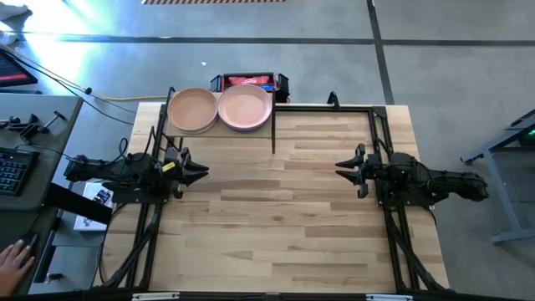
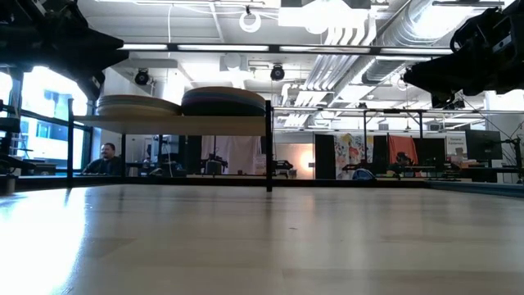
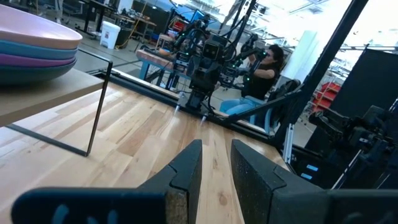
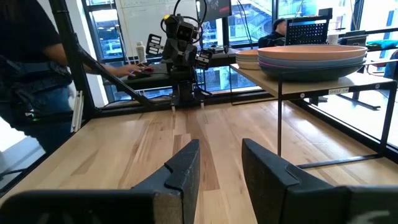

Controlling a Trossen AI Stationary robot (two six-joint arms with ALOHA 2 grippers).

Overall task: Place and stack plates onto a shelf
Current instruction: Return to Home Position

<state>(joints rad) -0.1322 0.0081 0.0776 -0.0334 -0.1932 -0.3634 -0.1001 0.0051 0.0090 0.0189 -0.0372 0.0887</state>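
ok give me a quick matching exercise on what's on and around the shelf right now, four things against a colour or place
Things
1. top plate of the left stack
2. top plate of the right stack
3. left gripper
4. red box

Colour or place
a. past the table's far edge, behind the shelf
b. pink
c. over the table's left side, fingers apart, holding nothing
d. tan brown

Pairs: 1-d, 2-b, 3-c, 4-a
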